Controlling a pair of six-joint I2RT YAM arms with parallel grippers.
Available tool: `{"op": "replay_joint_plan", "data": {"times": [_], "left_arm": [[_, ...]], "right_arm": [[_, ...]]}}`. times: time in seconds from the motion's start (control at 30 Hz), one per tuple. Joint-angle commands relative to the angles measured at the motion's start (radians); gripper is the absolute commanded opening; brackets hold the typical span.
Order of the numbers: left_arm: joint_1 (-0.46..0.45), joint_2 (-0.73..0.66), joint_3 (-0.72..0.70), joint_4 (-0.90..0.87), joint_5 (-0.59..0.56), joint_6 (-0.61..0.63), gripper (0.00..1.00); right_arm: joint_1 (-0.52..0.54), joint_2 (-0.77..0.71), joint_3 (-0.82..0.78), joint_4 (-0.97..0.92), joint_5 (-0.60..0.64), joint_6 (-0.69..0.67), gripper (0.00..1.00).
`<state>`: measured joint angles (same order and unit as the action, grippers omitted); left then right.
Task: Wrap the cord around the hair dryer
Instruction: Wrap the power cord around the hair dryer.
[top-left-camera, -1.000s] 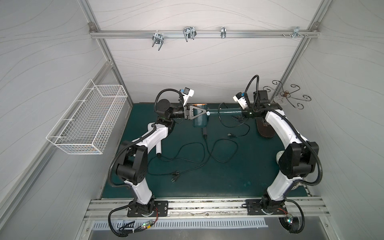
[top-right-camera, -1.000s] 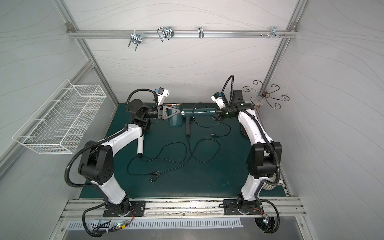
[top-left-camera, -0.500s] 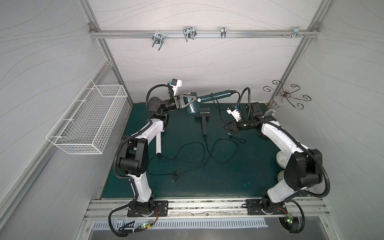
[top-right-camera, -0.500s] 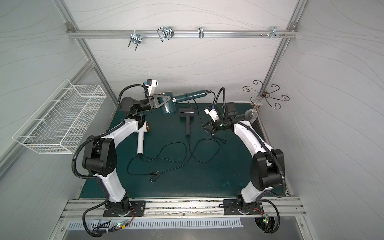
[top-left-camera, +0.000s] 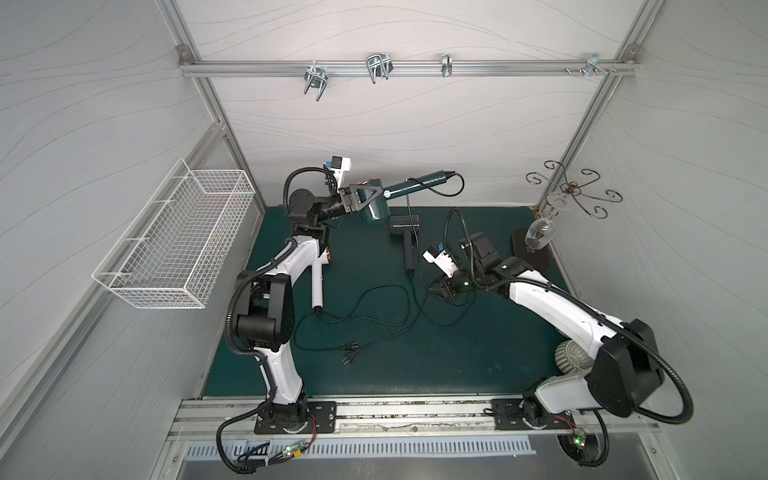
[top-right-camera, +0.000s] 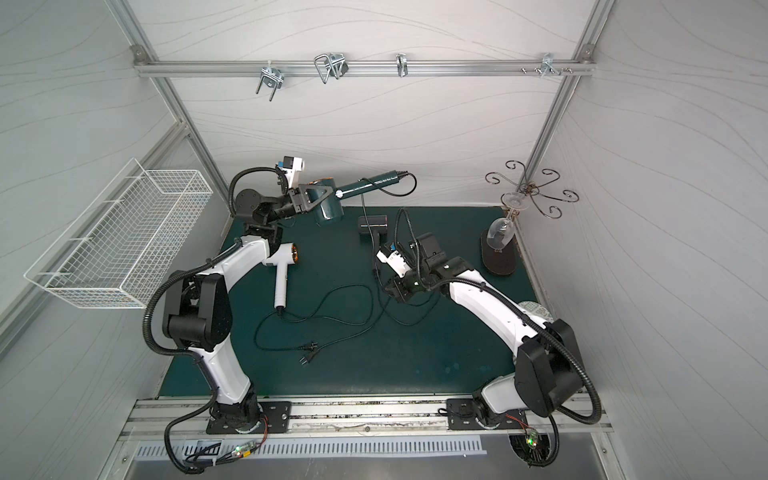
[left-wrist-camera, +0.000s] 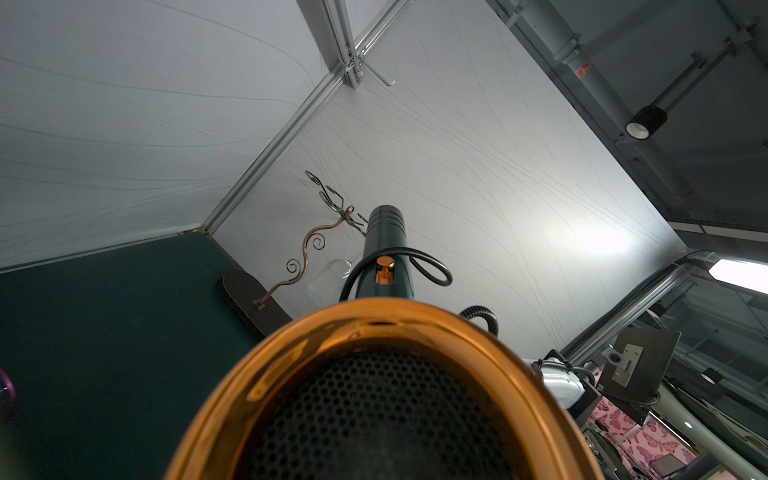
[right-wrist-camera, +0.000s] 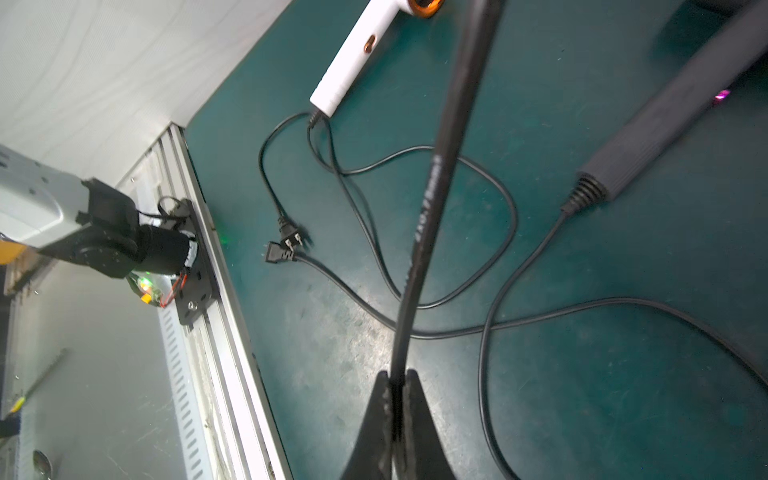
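- Currently the left gripper (top-left-camera: 365, 198) holds the green hair dryer (top-left-camera: 377, 212) by its barrel, with the jaws spread wide around the body.
- Dryer is lifted clear of the surface (top-left-camera: 457, 357), at the back left near the rear wall. In both top views its handle points toward the robot's right and slightly upward.
- Left wrist view: the dryer's copper-rimmed mesh end fills the lower frame. The handle runs away from the camera, with the copper switch (left-wrist-camera: 384, 266) on its upper side.
- Cord (top-left-camera: 460, 187) leaves the end of the handle and curls into a loop beside it. One strand crosses the handle near the switch, then drops toward the surface.
- Right gripper (top-left-camera: 441, 289) sits low over the middle of the surface, jaws pinched closed on the cord.
- Right wrist view: the black fingers (right-wrist-camera: 419, 424) are pressed together, and the cord runs out straight from between them.
- Two plugs (top-left-camera: 351, 351) lie together near the front centre, and thin cords cross and loop over the surface around them. I cannot tell which plug belongs to which dryer.
- White hair dryer (top-left-camera: 318, 282) lies on the surface beside the left arm, its head partly hidden under the arm.
- Dark grey hair dryer (top-left-camera: 408, 249) lies at back centre with its handle toward the front, between the two grippers.
- Wire basket (top-left-camera: 174, 241) hangs on the left wall.
- Metal stand (top-left-camera: 569, 191) is in the back right corner, with a wine glass (top-left-camera: 540, 235) hanging from it bowl-down.
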<state>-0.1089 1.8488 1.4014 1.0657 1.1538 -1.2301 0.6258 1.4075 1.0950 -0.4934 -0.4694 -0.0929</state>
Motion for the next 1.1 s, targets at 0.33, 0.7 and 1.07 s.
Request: {"op": "replay_joint_plan", "data": {"times": [0.33, 0.7, 1.07], "left_arm": [[0.025, 0.012, 0.043, -0.039, -0.061, 0.102, 0.00], [0.025, 0.007, 0.007, -0.225, -0.069, 0.264, 0.00], [0.021, -0.003, -0.053, -0.374, -0.080, 0.402, 0.00]], "right_arm": [[0.196, -0.054, 0.063, -0.226, 0.154, -0.106, 0.00], [0.267, -0.079, 0.301, -0.433, 0.228, -0.212, 0.00], [0.266, -0.054, 0.595, -0.569, 0.402, -0.348, 0.00]]}}
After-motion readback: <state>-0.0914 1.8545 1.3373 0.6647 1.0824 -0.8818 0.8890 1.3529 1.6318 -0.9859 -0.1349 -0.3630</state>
